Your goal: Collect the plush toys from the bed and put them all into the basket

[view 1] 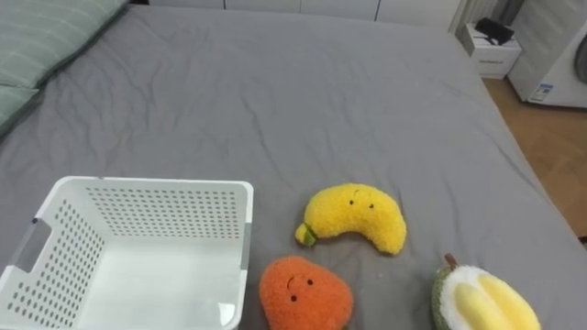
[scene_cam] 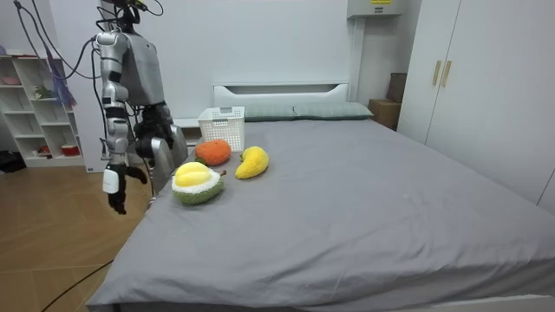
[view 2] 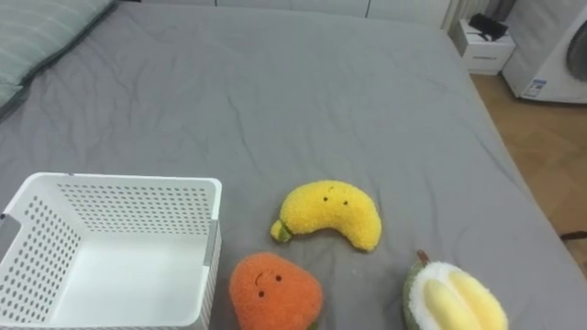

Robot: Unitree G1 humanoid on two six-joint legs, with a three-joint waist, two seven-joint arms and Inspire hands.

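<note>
On the bed [scene_cam: 364, 199], durian toy [scene_cam: 198, 184] near, apart from, right robot hand [scene_cam: 116, 192].

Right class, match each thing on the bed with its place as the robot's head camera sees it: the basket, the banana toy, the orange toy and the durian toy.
Things:
1 basket
2 banana toy
3 orange toy
4 durian toy

Places:
A nearest the right edge of the bed
B farthest left of the four
C just right of the basket, at the view's bottom
D farthest up the bed among the toys

Pairs: 1-B, 2-D, 3-C, 4-A.
</note>
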